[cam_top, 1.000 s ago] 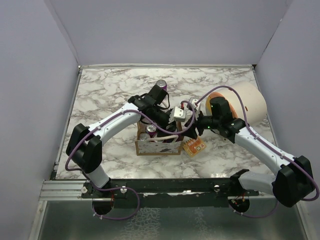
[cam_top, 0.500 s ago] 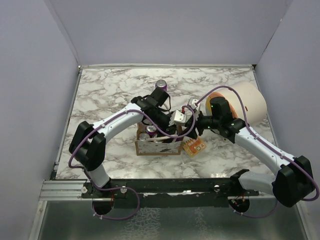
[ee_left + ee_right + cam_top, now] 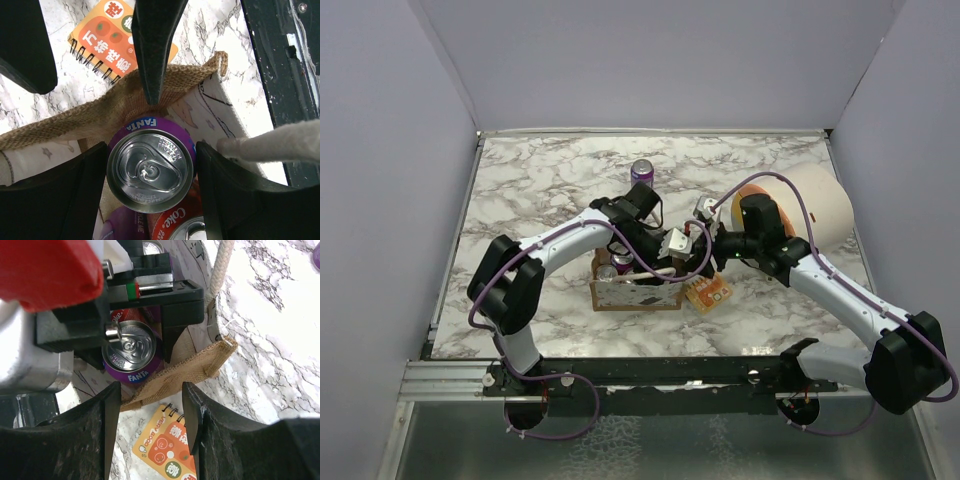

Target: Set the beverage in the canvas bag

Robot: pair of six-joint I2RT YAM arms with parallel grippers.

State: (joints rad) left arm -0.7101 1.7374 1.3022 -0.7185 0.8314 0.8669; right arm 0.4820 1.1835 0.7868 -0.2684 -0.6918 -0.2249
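The tan canvas bag [image 3: 635,293] stands at the table's front centre; its burlap wall shows in the left wrist view [image 3: 100,117] and the right wrist view [image 3: 195,372]. My left gripper [image 3: 655,258] reaches down into the bag's mouth, shut on a purple Fanta can [image 3: 150,170], which also shows in the right wrist view [image 3: 131,355]. A red Coke can [image 3: 180,222] and another purple can stand in the bag beside it. My right gripper [image 3: 151,387] is open at the bag's right rim, one finger [image 3: 152,65] touching the burlap.
An orange spiral notepad [image 3: 708,292] lies just right of the bag. Another purple can [image 3: 641,170] stands behind the arms. A large beige roll [image 3: 810,205] lies at the right. White rope handles [image 3: 270,145] stick out from the bag.
The left arm's elbow has swung to the right while its gripper stayed over the bag with the can. The right arm has barely moved.
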